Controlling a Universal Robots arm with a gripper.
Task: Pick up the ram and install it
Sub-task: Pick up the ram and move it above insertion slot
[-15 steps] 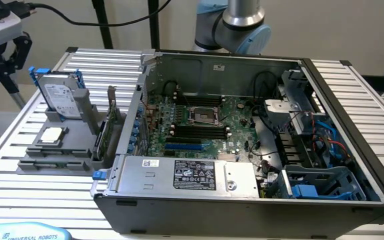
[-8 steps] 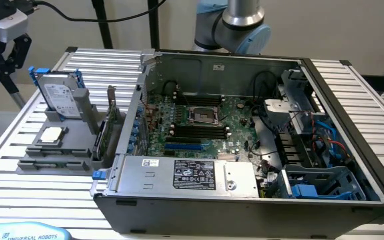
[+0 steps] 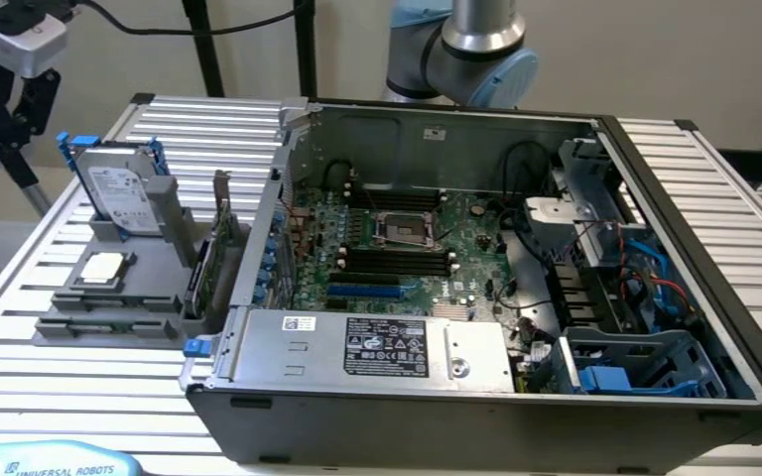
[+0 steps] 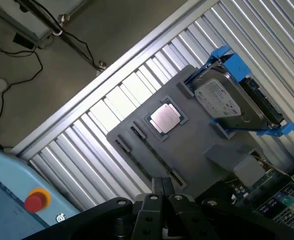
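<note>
Currently your tool (image 4: 163,183) hangs with its fingers pressed narrow, and nothing shows between them. The ram (image 4: 156,154) seems to be the thin dark strip slotted in the grey tray (image 4: 197,137). In the exterior view it lies toward 5 o'clock from the tool, well apart.

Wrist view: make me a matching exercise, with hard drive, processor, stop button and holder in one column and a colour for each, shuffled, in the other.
Things:
1. hard drive
2. processor
3. stop button
4. holder

Colours:
A. red
B. plain grey
C. silver square
D. blue frame around it

Pairs: 1-D, 2-C, 3-A, 4-B.
</note>
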